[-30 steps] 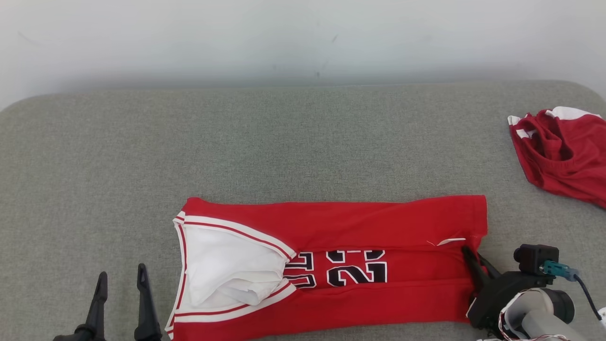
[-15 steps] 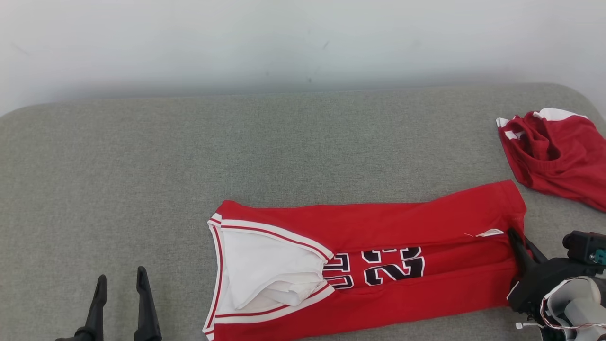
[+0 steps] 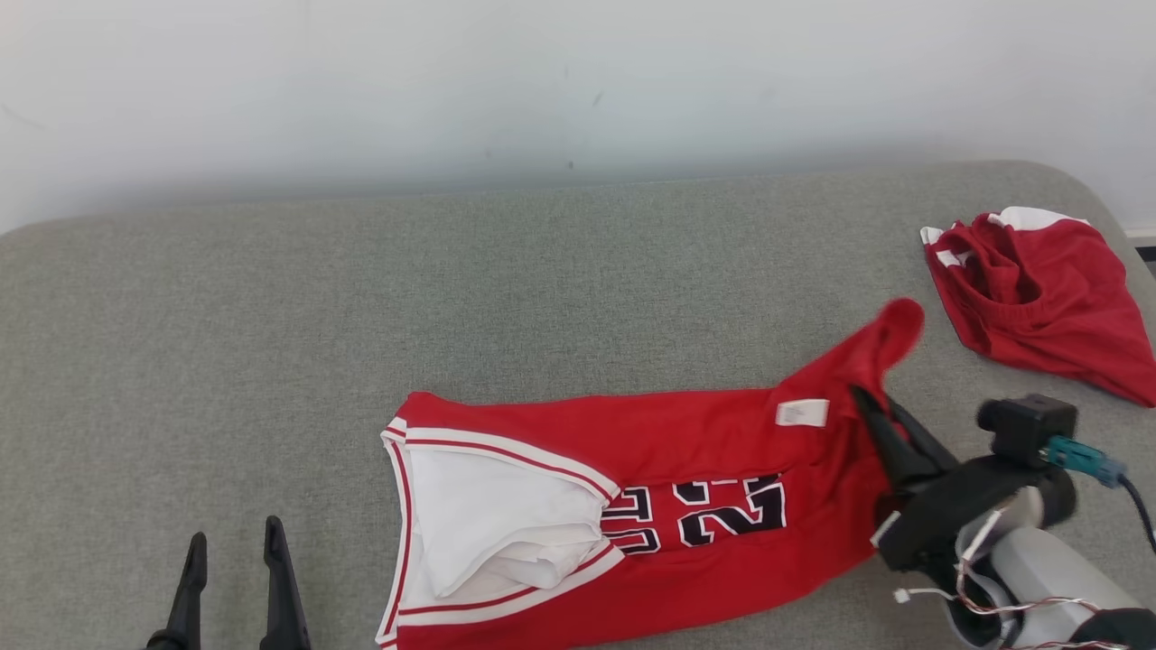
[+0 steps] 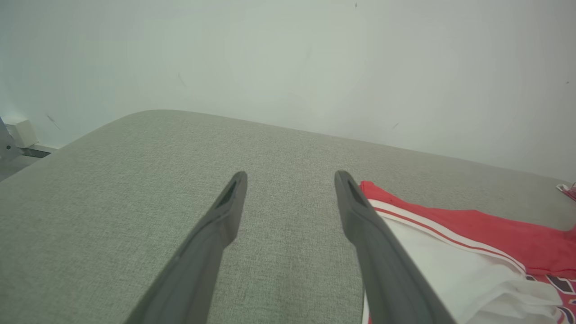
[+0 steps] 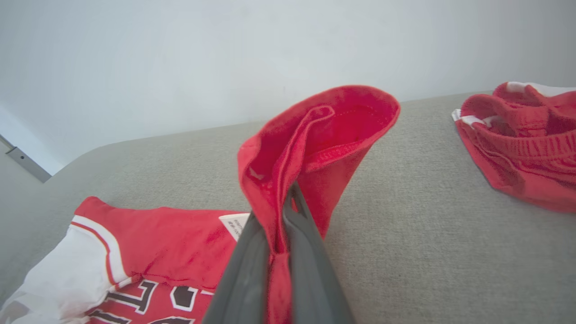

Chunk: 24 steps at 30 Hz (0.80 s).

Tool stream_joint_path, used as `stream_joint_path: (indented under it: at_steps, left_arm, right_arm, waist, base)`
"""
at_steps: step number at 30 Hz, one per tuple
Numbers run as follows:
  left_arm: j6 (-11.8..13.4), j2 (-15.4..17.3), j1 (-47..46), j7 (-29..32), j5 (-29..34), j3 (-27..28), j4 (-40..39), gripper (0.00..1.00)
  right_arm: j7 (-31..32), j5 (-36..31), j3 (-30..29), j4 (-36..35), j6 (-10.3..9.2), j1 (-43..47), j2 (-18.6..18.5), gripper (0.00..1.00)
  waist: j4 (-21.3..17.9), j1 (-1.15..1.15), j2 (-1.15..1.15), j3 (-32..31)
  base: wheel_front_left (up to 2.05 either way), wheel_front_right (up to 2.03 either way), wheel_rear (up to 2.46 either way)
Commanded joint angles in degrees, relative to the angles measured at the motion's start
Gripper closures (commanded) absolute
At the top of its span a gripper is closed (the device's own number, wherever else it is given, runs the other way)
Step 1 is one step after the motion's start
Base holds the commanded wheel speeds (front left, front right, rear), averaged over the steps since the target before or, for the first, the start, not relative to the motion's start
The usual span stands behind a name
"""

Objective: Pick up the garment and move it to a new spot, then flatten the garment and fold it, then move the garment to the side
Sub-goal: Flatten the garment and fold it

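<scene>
The jersey (image 3: 686,469) is lying lengthwise across the near part of the grey padded table (image 3: 361,289). It is folded into a long narrow band, with its number showing and its white-trimmed opening facing the robot's left. The right gripper (image 3: 874,408) is pinching the hem corner at the band's right end, its two dark fingers closed tight with only red fabric sandwiched between them. That corner is standing up off the surface in a peaked fold above the fingertips while the rest is resting flat. Gripping at the very end is, I judge, giving the arm a handle for lifting the hem end and folding it over toward the white end (the white label (image 3: 801,413) is showing just beside the grip, so the cloth is turning over there). The left gripper (image 3: 233,542) is hovering low at the near left, jaws spread wide and holding nothing, beside the jersey's white end and probably placed to take it. A second red garment (image 3: 1039,298) is lying crumpled at the far right, apart from the jersey.
</scene>
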Motion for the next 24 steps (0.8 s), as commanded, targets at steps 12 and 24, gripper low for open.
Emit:
stream_joint_path:
  at_steps: [12, 24]
  left_arm:
    - [0.33, -0.07, 0.88, -0.13, -1.33, -1.75, 1.18, 0.00]
    - [0.65, -0.07, -0.96, -0.13, -2.38, -4.08, 2.85, 0.00]
  right_arm:
    - [7.65, -4.66, 0.38, -12.66, -0.11, 0.55, 7.69, 1.00]
    - [12.05, -8.61, 1.99, -11.54, -0.11, -2.43, 18.25, 1.00]
  waist:
    - [1.97, 0.00, 0.00, -1.31]
    - [6.46, 0.00, 0.00, -0.81]
  base:
    - [0.00, 0.00, 0.00]
    - [0.00, 0.00, 0.00]
